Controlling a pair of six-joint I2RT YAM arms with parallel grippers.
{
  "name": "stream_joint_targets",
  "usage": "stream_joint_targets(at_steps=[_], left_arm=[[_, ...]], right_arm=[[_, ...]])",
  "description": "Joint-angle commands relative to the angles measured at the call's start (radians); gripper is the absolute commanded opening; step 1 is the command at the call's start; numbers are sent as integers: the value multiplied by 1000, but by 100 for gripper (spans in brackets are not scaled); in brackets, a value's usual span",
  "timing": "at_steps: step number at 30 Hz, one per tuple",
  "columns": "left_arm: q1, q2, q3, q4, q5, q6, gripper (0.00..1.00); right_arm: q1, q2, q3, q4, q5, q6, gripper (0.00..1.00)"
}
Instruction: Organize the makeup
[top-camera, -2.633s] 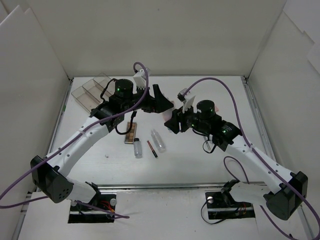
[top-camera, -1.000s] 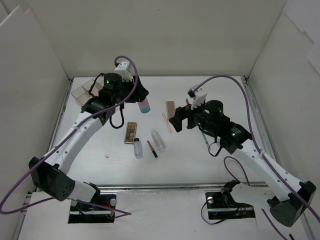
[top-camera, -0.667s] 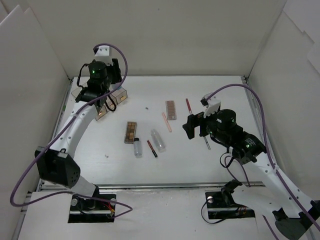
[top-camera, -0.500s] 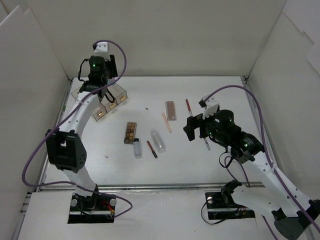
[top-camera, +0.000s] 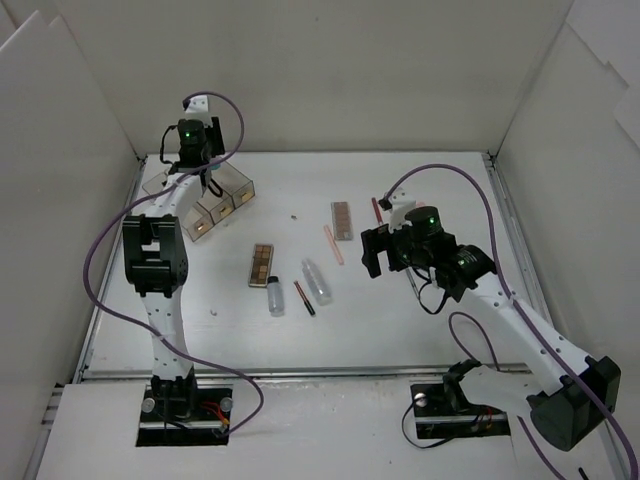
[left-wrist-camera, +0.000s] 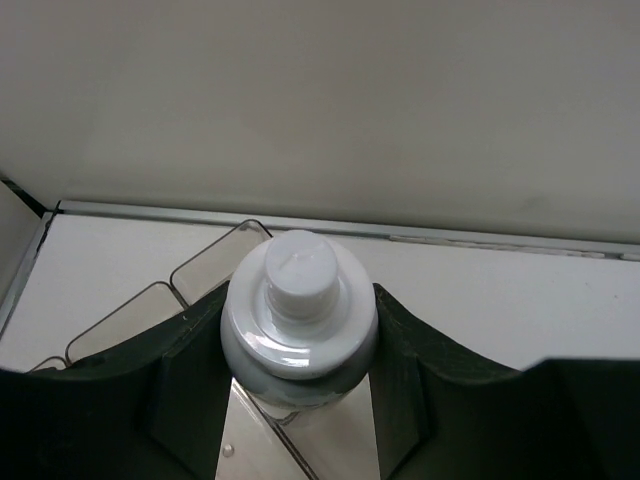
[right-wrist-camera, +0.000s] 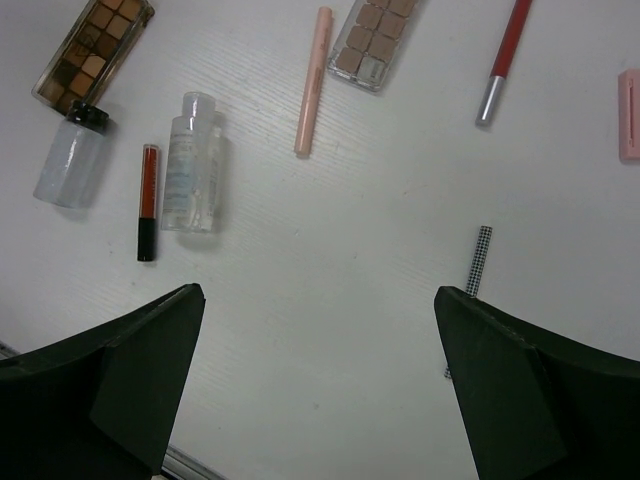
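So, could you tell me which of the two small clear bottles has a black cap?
The stubby bottle nearest the dark palette; the slimmer bottle beside it has a clear cap.

No legible text anywhere; faint print on clear bottle (right-wrist-camera: 190, 160) too blurred to read.

The box (top-camera: 222, 200) is sitting far left. A bottle (left-wrist-camera: 298, 325) is hanging above it. One palette (top-camera: 262, 265) is lying in the middle, two small bottles (top-camera: 275, 297) just in front, another palette (top-camera: 342, 220) behind on the right.
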Motion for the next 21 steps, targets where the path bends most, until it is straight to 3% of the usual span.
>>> stream_joint_targets(at_steps=[1,14,21], left_arm=[[22,-16,122,196,46,-38,0],[40,199,274,213,23,-68,9],[40,217,251,210,-27,-81,14]], right_arm=[[-17,17,56,43,-32,10,98],[-75,111,102,42,-98,20,98],[-100,134,116,40,-120,14,98]])
